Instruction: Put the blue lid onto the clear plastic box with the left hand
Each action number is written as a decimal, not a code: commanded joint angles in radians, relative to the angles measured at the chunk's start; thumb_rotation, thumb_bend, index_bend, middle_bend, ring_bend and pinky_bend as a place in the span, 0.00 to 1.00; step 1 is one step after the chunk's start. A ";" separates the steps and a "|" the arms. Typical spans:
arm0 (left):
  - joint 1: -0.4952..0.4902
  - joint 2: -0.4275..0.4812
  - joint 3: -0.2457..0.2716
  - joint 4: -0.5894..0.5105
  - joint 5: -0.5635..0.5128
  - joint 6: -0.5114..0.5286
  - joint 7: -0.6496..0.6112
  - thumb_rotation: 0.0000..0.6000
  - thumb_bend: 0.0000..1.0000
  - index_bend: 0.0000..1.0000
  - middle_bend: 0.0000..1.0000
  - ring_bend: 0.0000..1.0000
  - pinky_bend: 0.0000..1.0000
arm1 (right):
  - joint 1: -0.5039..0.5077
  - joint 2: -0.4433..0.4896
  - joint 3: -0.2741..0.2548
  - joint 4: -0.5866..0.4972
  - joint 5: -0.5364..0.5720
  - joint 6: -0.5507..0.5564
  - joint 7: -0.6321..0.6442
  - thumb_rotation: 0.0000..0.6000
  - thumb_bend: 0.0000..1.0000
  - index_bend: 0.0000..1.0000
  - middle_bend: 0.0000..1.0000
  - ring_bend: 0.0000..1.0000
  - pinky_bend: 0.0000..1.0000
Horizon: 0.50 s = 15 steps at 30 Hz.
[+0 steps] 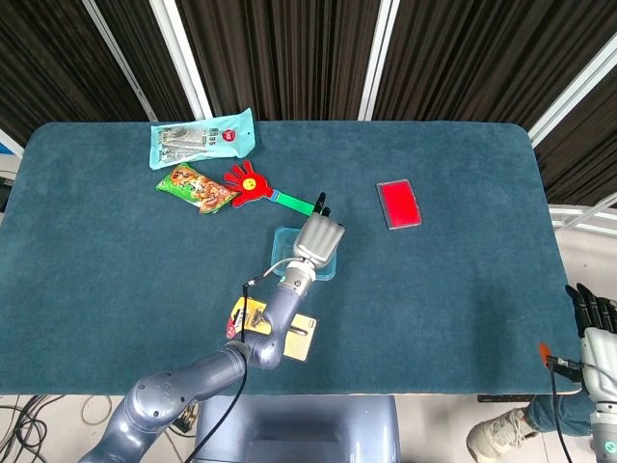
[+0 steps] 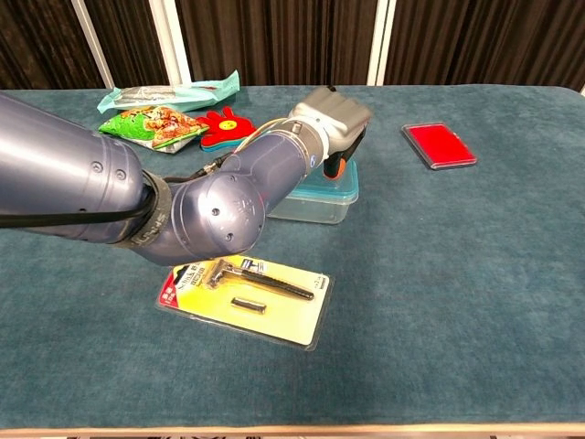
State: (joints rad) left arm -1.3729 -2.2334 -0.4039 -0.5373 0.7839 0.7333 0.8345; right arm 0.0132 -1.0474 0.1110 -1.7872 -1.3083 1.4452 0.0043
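Note:
The clear plastic box (image 2: 315, 207) stands mid-table with the blue lid (image 2: 336, 186) lying flat on its top; the head view shows the pair as a pale blue rectangle (image 1: 286, 247). My left hand (image 1: 319, 237) (image 2: 333, 112) hovers over the box's far half, palm down. Its dark fingertips (image 2: 337, 165) point down at the lid's far edge, and I cannot tell whether they touch it. It grips nothing. My right hand (image 1: 595, 324) hangs off the table's right front corner with straight fingers, holding nothing.
A yellow razor pack (image 2: 245, 294) lies in front of the box under my left forearm. A red card (image 1: 398, 204) lies to the right. A red hand-shaped clapper (image 1: 253, 183), a snack bag (image 1: 196, 188) and a pale blue packet (image 1: 202, 138) lie at the back left.

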 commanded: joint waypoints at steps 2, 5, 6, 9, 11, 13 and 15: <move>0.002 0.008 -0.004 -0.018 0.015 0.019 -0.003 1.00 0.52 0.67 0.50 0.23 0.04 | -0.004 0.003 -0.003 -0.006 0.005 -0.002 -0.008 1.00 0.34 0.00 0.01 0.00 0.00; 0.003 0.023 -0.010 -0.049 0.028 0.044 -0.006 1.00 0.52 0.67 0.50 0.23 0.04 | -0.009 -0.001 -0.009 0.003 -0.001 0.003 -0.003 1.00 0.34 0.00 0.01 0.00 0.00; 0.005 0.029 -0.012 -0.063 0.032 0.054 -0.006 1.00 0.52 0.67 0.50 0.23 0.04 | -0.011 -0.004 -0.011 0.007 -0.005 0.005 0.000 1.00 0.34 0.00 0.01 0.00 0.00; 0.012 0.054 -0.018 -0.116 0.043 0.085 -0.001 1.00 0.52 0.67 0.50 0.23 0.04 | -0.014 -0.009 -0.014 0.016 -0.012 0.009 0.006 1.00 0.34 0.00 0.01 0.00 0.00; 0.018 0.071 -0.023 -0.154 0.044 0.102 0.005 1.00 0.52 0.67 0.50 0.23 0.04 | -0.016 -0.011 -0.016 0.020 -0.014 0.011 0.008 1.00 0.34 0.00 0.01 0.00 0.00; 0.028 0.093 -0.027 -0.206 0.046 0.123 0.012 1.00 0.52 0.67 0.50 0.23 0.04 | -0.016 -0.013 -0.017 0.023 -0.017 0.013 0.011 1.00 0.34 0.00 0.01 0.00 0.00; 0.039 0.119 -0.026 -0.263 0.048 0.143 0.026 1.00 0.52 0.67 0.50 0.23 0.04 | -0.018 -0.015 -0.018 0.027 -0.018 0.014 0.013 1.00 0.34 0.00 0.01 0.00 0.00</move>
State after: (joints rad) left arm -1.3492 -2.1479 -0.4263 -0.7408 0.8269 0.8464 0.8447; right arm -0.0042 -1.0614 0.0934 -1.7607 -1.3259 1.4584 0.0168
